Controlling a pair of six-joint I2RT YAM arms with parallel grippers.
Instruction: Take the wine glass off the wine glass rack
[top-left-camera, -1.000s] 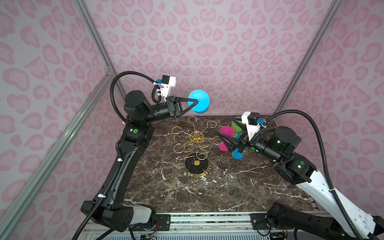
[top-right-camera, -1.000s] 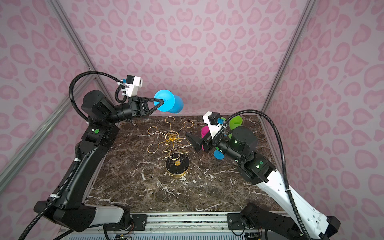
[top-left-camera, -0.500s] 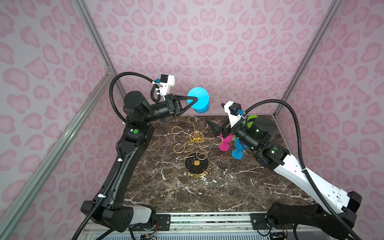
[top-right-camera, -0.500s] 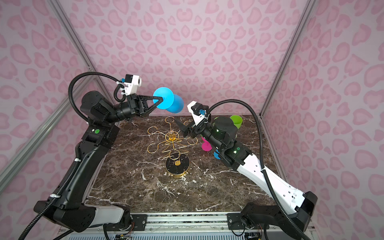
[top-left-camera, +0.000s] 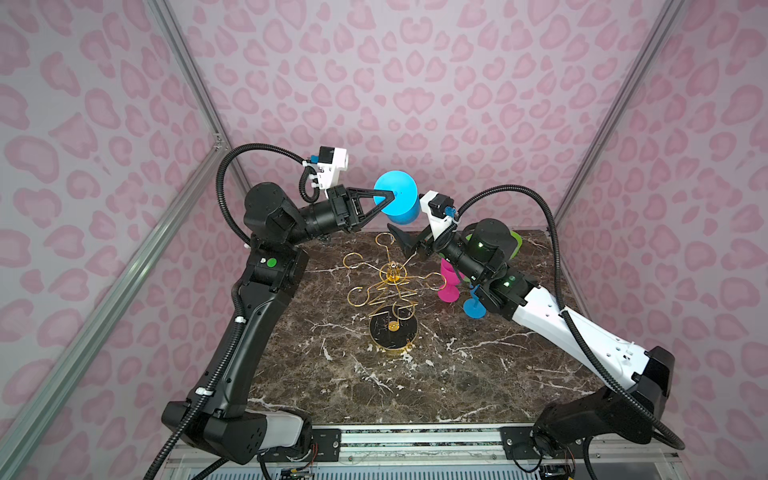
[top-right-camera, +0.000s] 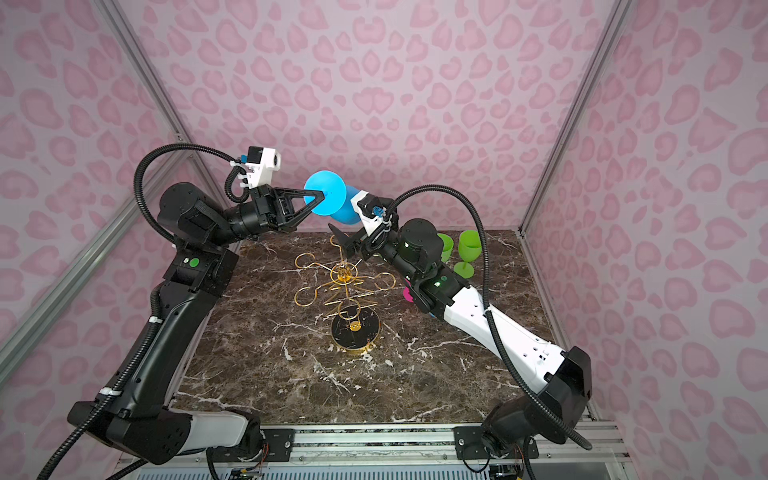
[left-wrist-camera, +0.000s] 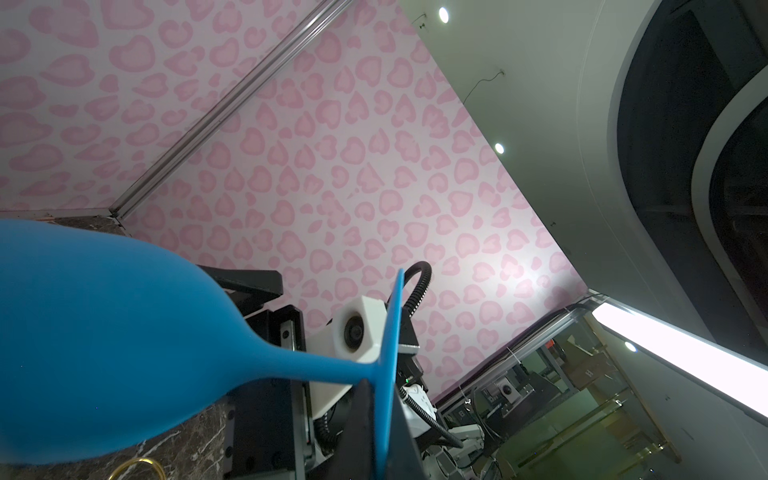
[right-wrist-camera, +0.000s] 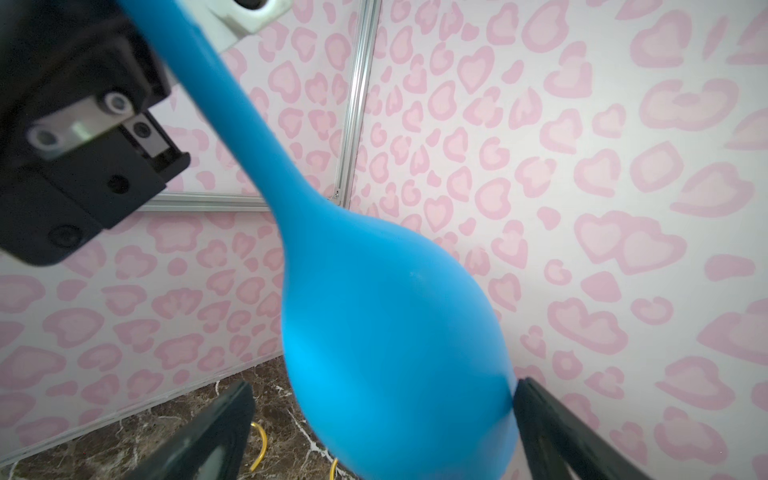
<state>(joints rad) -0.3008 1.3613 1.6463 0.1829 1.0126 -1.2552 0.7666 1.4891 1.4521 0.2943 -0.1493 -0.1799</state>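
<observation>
The left gripper (top-left-camera: 388, 194) is holding the blue wine glass (top-left-camera: 405, 211) with its fingers (top-left-camera: 365, 199) closed tight on the stem, right at the foot. The glass is lying nearly sideways in the air, clear of the wine glass rack (top-left-camera: 393, 273), which is standing empty mid-tabletop (top-left-camera: 332, 374) below it. Such a thin grip so far from the heavy bowl is looking risky, because any nudge could be swivelling the glass in the pinch.

The right gripper (right-wrist-camera: 376, 399) is reaching in from the other side with its fingers (right-wrist-camera: 540, 415) spread fully wide around the bowl and gripping nothing. One finger seems to be touching the bowl's side while the other is standing apart. If they are closing off-centre on that rounded surface, the bowl may be squirting out. If the left fingers are letting go too soon, the glass is likely dropping onto the gold wire arms.

Further right, the pink glass (top-left-camera: 449, 282), a second blue glass (top-left-camera: 473, 309) and the green glasses (top-right-camera: 469, 249) are sitting close under the right arm, so a low elbow could be knocking them over.
</observation>
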